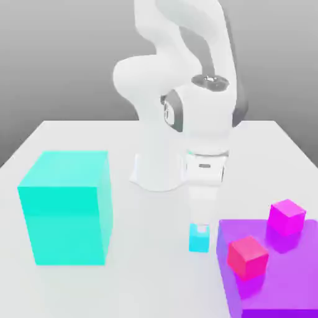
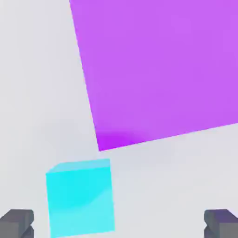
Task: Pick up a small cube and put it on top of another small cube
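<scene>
"Hanging low over the desk (image 1: 146, 286), the gripper (image 1: 202, 225) has its jaws spread wide and nothing clasped. Where's the cube it should be picking up?"

"The small cyan cube (image 1: 199, 239) is on the desk, right below the gripper in the exterior view. The hand view puts it between the two fingertips (image 2: 16, 223) from side to side, though nearer one of them (not centred, mind you)."

"And what's beside it?"

"The big purple block (image 1: 289, 273), also on the desk. The cyan cube sits just off the block's far corner at the exterior view's left, with a strip of desk showing between them."

"So the other small cube is up on that block?"

"Yes, the reddish-pink cube (image 1: 248, 258) is on top, by the edge at the exterior view's left, its own top bare. The magenta cube (image 1: 287, 217) is up there too, nearer the block's far edge."

"Anything farther out?"

"The large turquoise block (image 1: 67, 211), well apart toward the desk's edge at the exterior view's left. The arm's base (image 1: 159, 171) stands behind, nearer the desk's far edge."
</scene>
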`<state>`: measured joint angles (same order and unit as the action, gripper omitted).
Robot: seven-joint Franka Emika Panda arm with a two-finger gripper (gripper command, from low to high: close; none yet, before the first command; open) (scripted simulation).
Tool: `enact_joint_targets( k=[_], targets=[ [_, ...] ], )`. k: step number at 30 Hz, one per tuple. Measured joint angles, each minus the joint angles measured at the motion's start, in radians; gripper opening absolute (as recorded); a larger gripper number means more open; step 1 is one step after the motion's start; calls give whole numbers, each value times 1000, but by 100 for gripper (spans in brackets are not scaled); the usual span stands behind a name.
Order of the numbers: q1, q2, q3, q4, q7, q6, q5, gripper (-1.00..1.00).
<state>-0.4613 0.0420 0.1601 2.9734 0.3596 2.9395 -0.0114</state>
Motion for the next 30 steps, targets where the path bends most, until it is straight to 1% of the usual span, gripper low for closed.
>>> enact_joint_targets(
  k=[3,6,9,12,13,20,25,27,30],
  targets=[
    [0,-70,-24,-12,69,54,81,0],
    [51,-139,-92,-27,128,109,158,0],
    [106,-207,-154,-39,151,166,189,0],
    [133,-275,-186,-47,151,223,194,0],
    [136,-292,-190,-48,149,238,195,-100],
    [138,-294,-192,-49,148,237,193,-100],
    [107,-197,-153,-37,146,155,182,-100],
    [83,-151,-121,-29,127,118,155,-100],
    [77,-83,-95,-14,72,63,83,-100]
  ],
)
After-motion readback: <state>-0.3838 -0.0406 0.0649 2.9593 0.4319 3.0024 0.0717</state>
